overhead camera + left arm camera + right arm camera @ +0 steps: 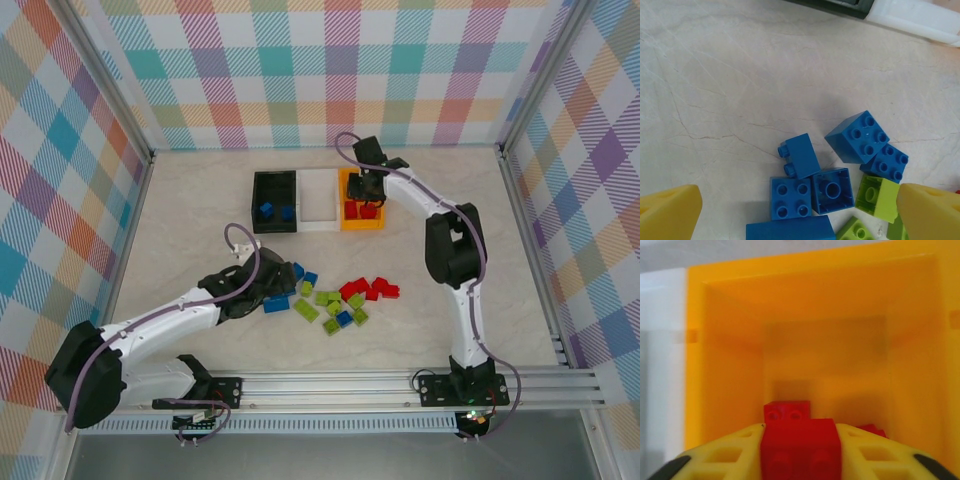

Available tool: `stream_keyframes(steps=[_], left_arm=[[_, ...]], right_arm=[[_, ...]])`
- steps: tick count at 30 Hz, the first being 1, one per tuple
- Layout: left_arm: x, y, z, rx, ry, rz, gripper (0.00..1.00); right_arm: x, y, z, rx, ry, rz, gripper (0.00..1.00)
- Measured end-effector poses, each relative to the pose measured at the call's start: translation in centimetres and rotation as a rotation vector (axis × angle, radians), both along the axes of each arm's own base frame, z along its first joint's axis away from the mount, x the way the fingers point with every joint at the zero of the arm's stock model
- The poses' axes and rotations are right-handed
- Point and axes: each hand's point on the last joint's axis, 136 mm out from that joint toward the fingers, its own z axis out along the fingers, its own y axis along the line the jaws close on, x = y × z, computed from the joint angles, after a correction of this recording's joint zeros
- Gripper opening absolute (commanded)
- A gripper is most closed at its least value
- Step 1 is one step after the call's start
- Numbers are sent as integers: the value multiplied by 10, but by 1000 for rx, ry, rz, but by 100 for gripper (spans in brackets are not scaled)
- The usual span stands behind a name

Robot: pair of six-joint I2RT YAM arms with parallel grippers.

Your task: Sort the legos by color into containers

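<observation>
From above, the black bin (256, 200), white bin (318, 226) and orange bin (362, 226) stand in a row on the far counter (190, 220), with loose legos (330, 298) nearer. The right wrist view shows the right claw (366, 192) barely parted, pinching a red lego (800, 440) inside the orange bin above other reds, its fingertips cut off. The left claw (800, 212) hovers spread wide over blue legos (860, 135).

Right end effector (366, 189) over orange bin (362, 227) (red bricks (359, 210) inside).
</observation>
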Motion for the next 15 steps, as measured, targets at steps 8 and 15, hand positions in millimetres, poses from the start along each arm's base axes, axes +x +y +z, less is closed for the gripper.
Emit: stream_keyframes(steps=[8, 15], left_arm=[[-5, 0, -15, 49, 72, -17, 97], [29, -45, -3, 62, 103, -126, 79]], right_arm=[[-2, 0, 12, 25, 0, 4, 60], [-53, -10, 61, 65, -68, 32, 59]])
